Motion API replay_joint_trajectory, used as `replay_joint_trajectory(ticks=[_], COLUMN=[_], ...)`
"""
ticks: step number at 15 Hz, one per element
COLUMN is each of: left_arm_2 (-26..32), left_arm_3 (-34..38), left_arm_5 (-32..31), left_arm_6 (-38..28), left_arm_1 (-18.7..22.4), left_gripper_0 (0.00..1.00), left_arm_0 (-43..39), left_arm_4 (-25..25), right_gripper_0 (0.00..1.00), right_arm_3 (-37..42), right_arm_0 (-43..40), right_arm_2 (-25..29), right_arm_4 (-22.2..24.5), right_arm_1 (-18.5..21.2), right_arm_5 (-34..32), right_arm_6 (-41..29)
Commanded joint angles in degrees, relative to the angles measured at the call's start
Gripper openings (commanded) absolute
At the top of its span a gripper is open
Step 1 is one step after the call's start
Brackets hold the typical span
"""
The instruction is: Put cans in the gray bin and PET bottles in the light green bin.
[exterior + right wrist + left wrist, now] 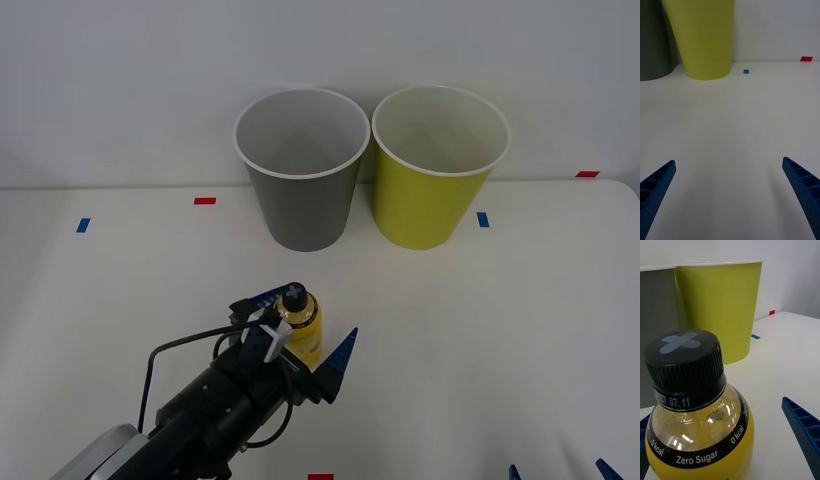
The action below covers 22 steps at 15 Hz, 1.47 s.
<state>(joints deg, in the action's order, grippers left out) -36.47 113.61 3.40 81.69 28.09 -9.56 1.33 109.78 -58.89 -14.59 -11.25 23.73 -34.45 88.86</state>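
Observation:
A small PET bottle [301, 318] with a yellow label and black cap [683, 360] stands upright on the white table, in front of the bins. My left gripper [306, 330] is open around it, one blue finger [801, 423] standing clearly apart from its side. The gray bin [300, 200] is at the back, and the light green bin [432, 190] stands just to its right. Both are upright and look empty inside. My right gripper [728, 163] is open and low at the near right of the table, facing the light green bin [705, 37]. Cans are out of view.
Small red and blue tape marks [204, 200] dot the white table [520, 330]. A white wall rises right behind the bins. Open tabletop lies between the bottle and the bins and across the right side.

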Motion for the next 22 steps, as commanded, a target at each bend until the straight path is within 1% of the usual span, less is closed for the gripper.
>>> replay_joint_trajectory(ticks=[1,2,6,7,8,10,11,12,14,15,16,18,19,21,22], left_arm_2=[0.0,0.0,0.4,0.8,1.1,1.4,1.8,2.1,3.7,4.4,5.9,9.4,11.5,16.2,18.4], left_arm_3=[-0.1,0.0,0.0,0.3,1.6,5.7,8.9,10.9,16.8,19.6,23.1,29.9,33.2,36.4,36.4], left_arm_5=[0.0,-0.1,1.9,3.3,6.4,14.2,19.3,22.1,30.3,34.4,39.1,50.3,56.2,64.5,66.8], left_arm_6=[0.0,0.0,-0.2,-0.2,-0.2,-0.1,-0.1,-0.1,-0.1,-0.1,0.0,-0.1,-0.2,-0.4,-0.4], left_arm_1=[-0.3,-0.6,-0.8,-0.9,-1.4,-1.5,-1.5,-1.5,-1.9,-2.1,-2.2,-2.6,-2.6,-4.0,-4.7], left_gripper_0=[0.05,0.00,0.00,0.00,0.00,0.00,0.00,0.00,0.00,0.00,0.00,0.00,0.00,0.00,0.00], left_arm_0=[0.0,0.0,0.2,0.2,0.6,1.0,1.4,1.5,1.8,2.3,3.1,6.0,7.9,11.8,13.9], left_arm_4=[0.0,0.0,0.1,0.1,0.1,0.1,0.1,0.1,0.8,2.0,5.0,10.5,12.5,16.9,19.1], right_gripper_0=[0.99,0.99,0.99,0.99,0.99,0.99,0.99,0.99,0.99,0.99,0.99,0.98,0.99,0.99,0.99], right_arm_3=[0.0,0.0,0.0,0.0,0.0,0.0,0.0,0.0,0.0,0.0,0.0,0.0,0.0,0.0,0.0], right_arm_0=[0.0,0.0,0.0,0.0,0.0,0.0,0.0,0.0,0.0,0.0,0.0,0.0,0.0,0.0,0.0], right_arm_2=[0.0,0.0,0.0,0.0,0.0,0.0,0.0,0.0,0.0,0.0,0.0,0.0,0.0,0.0,0.0], right_arm_4=[0.0,0.0,0.0,0.0,0.0,0.0,0.0,0.0,0.0,0.0,0.0,0.0,0.0,0.0,0.0], right_arm_1=[0.0,0.0,0.0,0.0,0.0,0.0,0.0,0.0,0.0,0.0,0.0,0.0,0.0,0.0,0.0], right_arm_5=[0.0,0.0,0.0,0.0,0.0,0.0,0.0,0.0,0.0,0.0,0.0,0.0,0.0,0.0,0.0], right_arm_6=[0.0,0.0,0.0,0.0,0.0,0.0,0.0,0.0,0.0,0.0,0.0,0.0,0.0,0.0,0.0])
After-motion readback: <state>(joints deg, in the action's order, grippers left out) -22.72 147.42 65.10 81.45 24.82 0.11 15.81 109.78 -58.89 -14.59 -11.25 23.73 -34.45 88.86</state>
